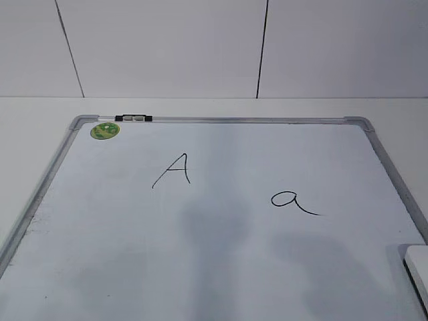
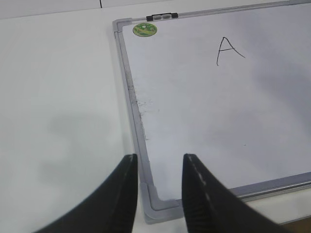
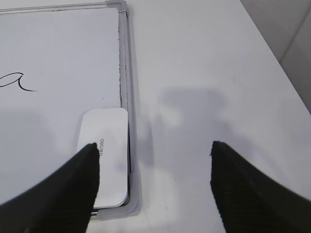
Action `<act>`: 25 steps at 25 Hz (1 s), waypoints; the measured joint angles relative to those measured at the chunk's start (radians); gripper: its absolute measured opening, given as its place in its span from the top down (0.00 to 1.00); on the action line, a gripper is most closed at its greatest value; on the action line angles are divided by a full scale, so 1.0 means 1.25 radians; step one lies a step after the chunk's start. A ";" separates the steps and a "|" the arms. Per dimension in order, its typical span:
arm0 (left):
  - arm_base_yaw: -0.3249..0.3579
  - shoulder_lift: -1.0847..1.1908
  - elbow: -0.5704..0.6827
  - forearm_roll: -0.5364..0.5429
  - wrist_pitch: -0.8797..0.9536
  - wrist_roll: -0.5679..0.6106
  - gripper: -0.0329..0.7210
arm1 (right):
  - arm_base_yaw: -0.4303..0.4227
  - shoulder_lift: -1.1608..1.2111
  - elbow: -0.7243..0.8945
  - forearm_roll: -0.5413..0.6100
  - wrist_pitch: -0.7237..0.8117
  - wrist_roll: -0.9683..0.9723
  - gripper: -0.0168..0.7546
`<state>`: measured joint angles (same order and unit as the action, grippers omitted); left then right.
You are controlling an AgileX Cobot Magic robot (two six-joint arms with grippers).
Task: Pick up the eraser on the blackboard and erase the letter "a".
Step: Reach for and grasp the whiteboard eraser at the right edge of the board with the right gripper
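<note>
Right wrist view: reach step; right gripper (image 3: 153, 160) spread wide, offset from eraser (image 3: 104, 155) on blackboard (image 3: 124, 58); shift left, descend; "a" (image 3: 17, 81) unwiped.

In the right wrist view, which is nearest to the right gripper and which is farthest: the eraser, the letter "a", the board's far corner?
From the right gripper:
1. The eraser, beside the left finger, against the blackboard's right frame.
2. The letter "a", farther left.
3. The far corner, at the top.

The eraser (image 3: 106, 156) is lying flat against the board's right frame (image 3: 125, 73); bare board is stretching between it and the "a" (image 3: 14, 81), nothing blocking the way
</note>
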<state>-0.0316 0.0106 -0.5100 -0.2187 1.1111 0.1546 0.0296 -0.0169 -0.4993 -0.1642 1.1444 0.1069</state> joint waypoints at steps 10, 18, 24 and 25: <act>0.000 0.000 0.000 0.000 0.000 0.000 0.65 | 0.000 0.000 0.000 0.000 0.000 0.000 0.24; 0.000 0.000 0.000 0.000 0.000 0.000 0.65 | 0.000 0.000 0.000 0.000 0.000 0.000 0.24; 0.000 0.000 0.000 0.000 0.000 0.000 0.65 | 0.000 0.000 0.000 -0.009 0.000 0.000 0.24; 0.000 0.000 0.000 0.000 0.000 0.000 0.65 | 0.000 0.000 0.000 -0.009 0.000 0.000 0.24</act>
<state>-0.0316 0.0106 -0.5100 -0.2187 1.1111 0.1546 0.0296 -0.0169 -0.4993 -0.1759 1.1444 0.1069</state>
